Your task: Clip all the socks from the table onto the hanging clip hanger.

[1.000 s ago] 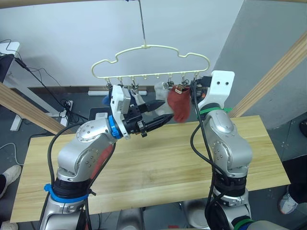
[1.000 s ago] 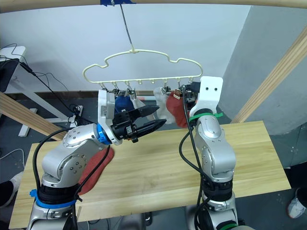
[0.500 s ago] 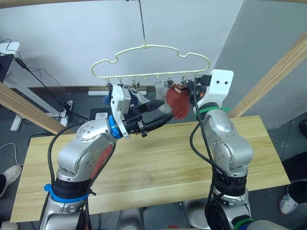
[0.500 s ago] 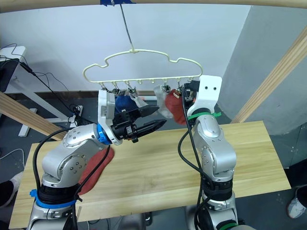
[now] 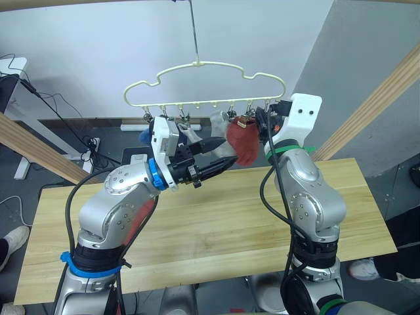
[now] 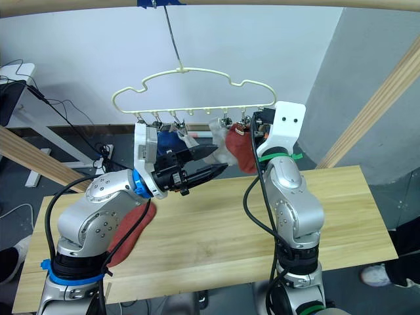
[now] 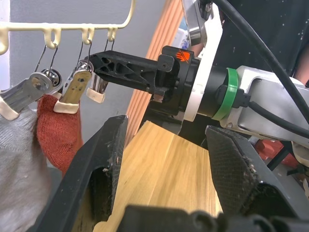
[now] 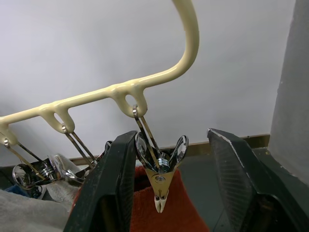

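Hanging lengthwise-level above the bench [image 5: 216, 223], clip hanger [image 5: 207, 82] carrying a rust-red sock [image 5: 244, 143] drooping toe-down from a right-end clip, right claw [image 8: 166, 203] spreading wide around the end clip [image 8: 161, 176], left claw [image 7: 164, 164] gaping empty nearby, second rust-red sock [image 6: 131, 236] lying on bench.

Both arms are raised up in front of the body, elbows bent. The left end effector [image 5: 220, 152] is pointed across toward the right side, with its two black fingers [image 7: 99, 164] spread well apart. The right forearm is held nearly vertical, and the right end effector [image 7: 96, 65] is aimed forward, away from the body, at the clip on the hanger's right end. The right fingers [image 8: 113, 179] are also parted, nothing gripped between them.
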`<state>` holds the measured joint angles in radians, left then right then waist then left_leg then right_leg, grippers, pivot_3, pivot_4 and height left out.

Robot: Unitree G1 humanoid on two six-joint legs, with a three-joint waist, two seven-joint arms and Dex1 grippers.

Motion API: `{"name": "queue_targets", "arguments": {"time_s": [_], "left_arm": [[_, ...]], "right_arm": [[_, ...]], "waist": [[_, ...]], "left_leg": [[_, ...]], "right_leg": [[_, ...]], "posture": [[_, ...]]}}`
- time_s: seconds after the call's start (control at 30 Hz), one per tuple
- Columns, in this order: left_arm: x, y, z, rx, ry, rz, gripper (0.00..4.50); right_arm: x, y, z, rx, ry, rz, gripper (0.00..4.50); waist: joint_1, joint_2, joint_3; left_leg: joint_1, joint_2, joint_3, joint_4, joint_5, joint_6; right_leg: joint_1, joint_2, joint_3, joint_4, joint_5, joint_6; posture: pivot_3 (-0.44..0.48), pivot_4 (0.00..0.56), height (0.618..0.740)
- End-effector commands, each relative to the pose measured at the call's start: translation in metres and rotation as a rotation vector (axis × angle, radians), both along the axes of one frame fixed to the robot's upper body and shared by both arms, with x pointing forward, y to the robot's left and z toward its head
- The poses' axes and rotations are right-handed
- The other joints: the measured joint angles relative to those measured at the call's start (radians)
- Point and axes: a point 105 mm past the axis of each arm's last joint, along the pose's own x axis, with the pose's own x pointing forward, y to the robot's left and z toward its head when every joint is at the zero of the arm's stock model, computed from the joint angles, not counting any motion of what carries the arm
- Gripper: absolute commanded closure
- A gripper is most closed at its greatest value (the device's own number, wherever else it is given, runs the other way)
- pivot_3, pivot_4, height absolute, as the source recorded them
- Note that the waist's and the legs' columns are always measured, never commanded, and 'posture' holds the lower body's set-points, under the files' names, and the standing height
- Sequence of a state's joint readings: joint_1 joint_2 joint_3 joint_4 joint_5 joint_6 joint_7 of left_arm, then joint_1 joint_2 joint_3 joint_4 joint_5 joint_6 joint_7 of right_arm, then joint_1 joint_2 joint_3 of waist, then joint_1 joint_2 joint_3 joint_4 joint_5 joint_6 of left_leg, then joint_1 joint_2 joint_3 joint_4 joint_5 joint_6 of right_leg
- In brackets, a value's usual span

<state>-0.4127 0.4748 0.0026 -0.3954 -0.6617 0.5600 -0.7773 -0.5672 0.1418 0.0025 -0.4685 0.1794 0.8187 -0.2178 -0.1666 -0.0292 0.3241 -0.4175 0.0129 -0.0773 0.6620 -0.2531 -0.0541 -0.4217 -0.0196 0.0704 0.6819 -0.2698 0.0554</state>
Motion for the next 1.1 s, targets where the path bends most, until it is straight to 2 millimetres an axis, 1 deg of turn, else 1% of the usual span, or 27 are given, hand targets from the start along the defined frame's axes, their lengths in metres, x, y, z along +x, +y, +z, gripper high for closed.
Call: {"name": "queue_targets", "arguments": {"time_s": [0.03, 0.07, 0.2, 0.27, 0.43, 0.5, 0.57, 0.63, 0.7, 0.73, 0.77, 0.83, 0.87, 0.93, 1.0, 1.03, 1.1], "left_arm": [[-0.007, -0.005, 0.007, -0.003, -0.040, -0.035, 1.64], [-0.007, -0.005, 0.007, -0.002, -0.040, -0.034, 1.64], [-0.007, -0.005, 0.006, -0.002, -0.038, -0.034, 1.64], [-0.007, -0.005, 0.005, -0.002, -0.036, -0.029, 1.64], [-0.007, -0.001, 0.000, -0.002, -0.026, -0.007, 1.64], [-0.002, 0.005, -0.004, 0.002, -0.035, 0.071, 1.64], [0.003, 0.017, -0.018, 0.042, -0.039, 0.180, 1.64], [0.005, 0.026, -0.028, 0.064, -0.037, 0.252, 1.64], [0.006, 0.049, -0.046, 0.065, 0.017, 0.403, 1.29], [0.006, 0.058, -0.052, 0.070, 0.029, 0.455, 1.11], [0.003, 0.068, -0.060, 0.080, 0.047, 0.515, 0.80], [0.000, 0.097, -0.078, 0.098, 0.097, 0.691, 0.18], [-0.001, 0.116, -0.089, 0.118, 0.125, 0.791, 0.02], [-0.004, 0.139, -0.102, 0.138, 0.173, 0.894, 0.02], [-0.008, 0.167, -0.129, 0.154, 0.315, 0.983, 0.02], [-0.010, 0.176, -0.137, 0.162, 0.362, 1.015, 0.02], [-0.013, 0.185, -0.153, 0.208, 0.422, 1.026, 0.02]], "right_arm": [[-0.012, 0.014, 0.033, 0.085, -0.111, 0.050, 2.51], [-0.012, 0.014, 0.033, 0.087, -0.111, 0.051, 2.75], [-0.012, 0.015, 0.034, 0.090, -0.114, 0.056, 4.04], [-0.012, 0.014, 0.034, 0.090, -0.116, 0.056, 4.49], [-0.013, 0.015, 0.034, 0.088, -0.119, 0.058, 4.49], [-0.013, 0.014, 0.034, 0.087, -0.120, 0.058, 4.49], [-0.013, 0.014, 0.034, 0.086, -0.122, 0.059, 4.49], [-0.013, 0.014, 0.034, 0.084, -0.122, 0.060, 4.49], [-0.013, 0.014, 0.034, 0.080, -0.122, 0.058, 4.50], [-0.013, 0.013, 0.033, 0.079, -0.121, 0.057, 4.50], [-0.013, 0.013, 0.033, 0.078, -0.121, 0.056, 4.50], [-0.013, 0.013, 0.033, 0.075, -0.119, 0.057, 4.50], [-0.013, 0.013, 0.032, 0.073, -0.117, 0.059, 4.50], [-0.012, 0.013, 0.032, 0.071, -0.115, 0.060, 4.50], [-0.012, 0.014, 0.031, 0.070, -0.113, 0.065, 4.50], [-0.012, 0.015, 0.031, 0.069, -0.112, 0.067, 4.50], [-0.012, 0.016, 0.031, 0.066, -0.112, 0.073, 4.50]], "waist": [[0.000, 0.000, 0.000], [0.000, 0.000, 0.000], [0.000, 0.000, 0.000], [0.000, 0.000, 0.000], [0.000, 0.000, 0.000], [0.000, 0.000, 0.000], [-0.001, 0.000, 0.000], [-0.003, 0.000, 0.000], [-0.003, 0.000, 0.000], [-0.004, 0.000, 0.000], [-0.004, 0.000, 0.000], [-0.002, 0.000, 0.000], [-0.002, 0.000, 0.000], [-0.001, 0.000, 0.000], [0.001, 0.000, 0.000], [0.003, 0.000, 0.000], [0.003, 0.000, 0.000]], "left_leg": [[0.000, 0.000, 0.000, 0.000, 0.000, 0.000], [0.000, 0.000, 0.000, 0.000, 0.000, 0.000], [0.000, 0.000, 0.000, 0.000, 0.000, 0.000], [0.000, 0.000, 0.000, 0.000, 0.000, 0.000], [0.000, 0.000, 0.000, 0.000, 0.000, 0.000], [0.000, 0.000, 0.000, 0.000, 0.000, 0.000], [0.000, 0.001, 0.000, 0.000, 0.000, 0.000], [0.000, 0.001, 0.000, 0.000, 0.000, 0.000], [0.000, 0.002, 0.000, 0.000, 0.000, 0.000], [0.000, 0.002, -0.001, 0.000, 0.000, 0.000], [0.000, 0.003, -0.001, 0.000, 0.000, 0.000], [0.000, 0.003, -0.002, 0.000, 0.000, 0.000], [0.000, 0.003, -0.002, 0.000, 0.000, 0.000], [0.000, 0.002, -0.002, 0.000, 0.000, 0.000], [0.000, 0.002, -0.003, 0.000, 0.000, 0.000], [0.000, 0.002, -0.002, 0.000, 0.000, 0.000], [0.000, 0.002, -0.002, 0.000, 0.000, 0.000]], "right_leg": [[0.000, 0.000, 0.000, 0.000, 0.000, 0.000], [0.000, 0.000, 0.000, 0.000, 0.000, 0.000], [0.000, 0.000, 0.000, 0.000, 0.000, 0.000], [0.000, 0.000, 0.000, 0.000, 0.000, 0.000], [0.000, 0.000, 0.000, 0.000, 0.000, 0.000], [0.000, 0.000, 0.000, 0.000, 0.000, 0.000], [0.000, 0.000, 0.000, 0.000, 0.000, 0.000], [0.000, 0.000, 0.001, 0.000, 0.000, 0.000], [0.000, 0.000, 0.000, 0.000, 0.000, 0.000], [0.000, 0.000, 0.001, 0.000, 0.000, 0.000], [-0.001, 0.000, 0.001, 0.000, 0.000, 0.000], [-0.001, -0.001, 0.001, 0.000, 0.000, 0.000], [-0.001, -0.001, 0.001, 0.000, 0.000, 0.000], [-0.001, -0.002, 0.001, 0.000, 0.000, 0.000], [-0.001, -0.002, 0.000, 0.000, 0.000, 0.000], [0.000, -0.001, 0.000, 0.000, 0.000, 0.000], [0.000, -0.001, -0.001, 0.000, 0.000, 0.000]], "posture": [[-0.243, 0.276, 0.740], [-0.243, 0.276, 0.740], [-0.243, 0.276, 0.740], [-0.243, 0.276, 0.740], [-0.246, 0.277, 0.740], [-0.246, 0.277, 0.740], [-0.246, 0.277, 0.740], [-0.245, 0.280, 0.740], [-0.242, 0.281, 0.740], [-0.242, 0.281, 0.740], [-0.239, 0.285, 0.740], [-0.238, 0.286, 0.740], [-0.237, 0.287, 0.740], [-0.230, 0.290, 0.740], [-0.230, 0.290, 0.740], [-0.229, 0.290, 0.740], [-0.229, 0.290, 0.740]]}}
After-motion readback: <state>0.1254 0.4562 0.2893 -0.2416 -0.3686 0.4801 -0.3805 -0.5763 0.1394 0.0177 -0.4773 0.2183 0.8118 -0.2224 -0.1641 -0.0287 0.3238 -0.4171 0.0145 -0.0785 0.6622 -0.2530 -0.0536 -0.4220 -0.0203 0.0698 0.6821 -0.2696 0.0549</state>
